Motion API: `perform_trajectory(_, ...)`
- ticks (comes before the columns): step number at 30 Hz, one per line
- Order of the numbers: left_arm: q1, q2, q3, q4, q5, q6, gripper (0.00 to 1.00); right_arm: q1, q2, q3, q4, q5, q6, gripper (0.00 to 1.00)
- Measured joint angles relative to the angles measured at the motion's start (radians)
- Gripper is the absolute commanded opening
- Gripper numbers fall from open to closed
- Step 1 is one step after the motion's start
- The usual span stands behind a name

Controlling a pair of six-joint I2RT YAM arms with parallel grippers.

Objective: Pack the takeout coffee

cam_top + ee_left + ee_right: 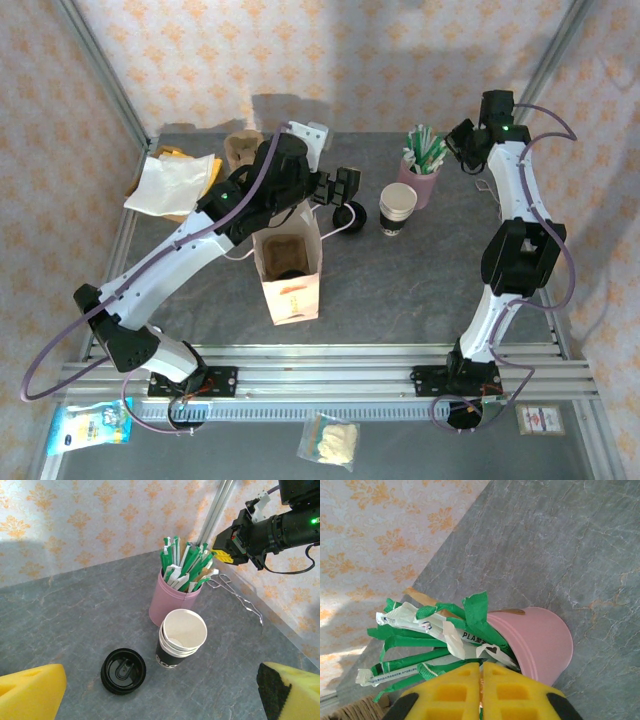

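Straw step, I judge: right pincer (481, 687) pressed together at the straws (420, 630), catch unclear; left pincer (337, 187) spread above the black lid (123, 671) lying just left of the unlidded coffee cup (181, 639) by the pink cup (172, 605); next calls for lidding.

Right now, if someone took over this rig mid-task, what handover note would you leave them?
Left gripper: open, holding nothing, poised near the black lid.
Right gripper: shut at the straws in the pink cup; unclear if it pinches one.
Coffee cup: uncovered, beside the pink cup, with the lid lying on the table next to it.
Paper bag: standing open.
Left to do: lid the cup, put it in the bag.
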Motion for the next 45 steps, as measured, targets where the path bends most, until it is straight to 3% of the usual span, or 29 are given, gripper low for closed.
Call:
perform_trajectory(29,0.0,0.008,0.032,0.0,0.014,-0.008,0.99,0.041,-0.121,0.05,-0.059,0.043,-0.073,0.0)
perform_trajectory(38,0.0,0.009,0.042,0.0,0.012,-0.017,0.99,0.041,-0.134,0.262,-0.103,0.149,-0.105,0.0)
perform_trajectory(45,0.0,-0.002,0.085,-0.025,-0.127,-0.085,0.99,0.045,-0.262,0.35,-0.114,0.126,-0.099,0.0)
